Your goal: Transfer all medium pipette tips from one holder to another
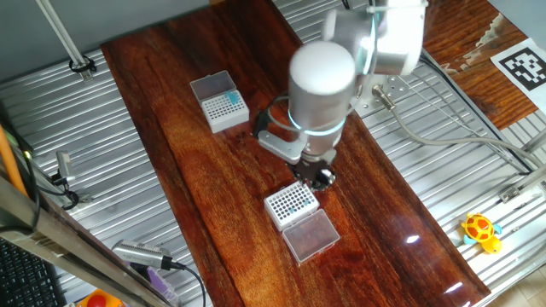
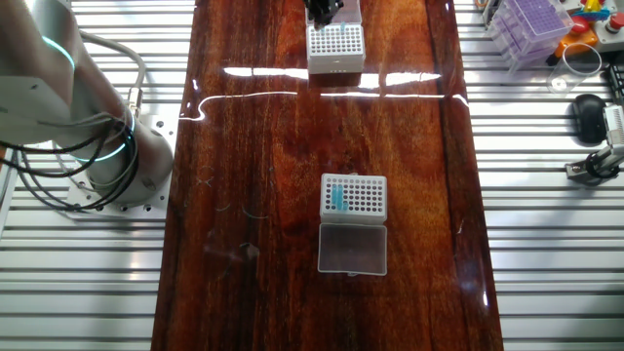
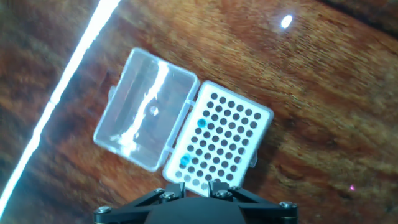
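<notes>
Two white tip holders stand on the wooden table, each with its clear lid folded open. The far holder (image 1: 220, 104) (image 2: 353, 195) carries a cluster of several teal-blue medium pipette tips (image 1: 232, 100) (image 2: 338, 199). My gripper (image 1: 320, 179) (image 2: 322, 14) hovers just above one edge of the other holder (image 1: 291, 203) (image 2: 334, 44). In the hand view this holder (image 3: 217, 140) shows two blue tips (image 3: 201, 124) (image 3: 185, 161) among empty holes. My gripper (image 3: 196, 182) is open and I see nothing between the fingers.
The near holder's open lid (image 1: 310, 235) (image 3: 146, 118) lies beside it. Ribbed metal surfaces flank the wooden board. A yellow toy (image 1: 480, 230), a black-and-white marker tag (image 1: 522, 66), a purple tip rack (image 2: 531, 21) and cables lie off to the sides.
</notes>
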Motion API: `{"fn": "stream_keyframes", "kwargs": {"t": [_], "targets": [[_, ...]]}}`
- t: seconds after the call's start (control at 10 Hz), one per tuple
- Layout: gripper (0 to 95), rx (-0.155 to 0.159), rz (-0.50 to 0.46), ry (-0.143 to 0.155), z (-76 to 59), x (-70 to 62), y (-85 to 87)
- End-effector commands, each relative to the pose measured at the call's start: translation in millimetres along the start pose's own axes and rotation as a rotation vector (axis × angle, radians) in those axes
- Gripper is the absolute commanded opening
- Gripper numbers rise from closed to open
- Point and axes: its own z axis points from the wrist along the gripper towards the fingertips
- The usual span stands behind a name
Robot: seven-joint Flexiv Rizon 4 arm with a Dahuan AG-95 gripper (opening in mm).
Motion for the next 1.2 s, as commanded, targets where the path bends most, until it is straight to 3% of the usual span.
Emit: {"fn": "stream_keyframes", "kwargs": {"t": [0.1,0.5,1.2], "targets": [[19.0,0.009,-0.052,0.008,-1.2,1.6,2.5],[19.0,0.017,-0.033,-0.011,14.3,-4.3,4.8],[19.0,0.017,-0.004,-0.015,19.8,-12.4,8.9]]}}
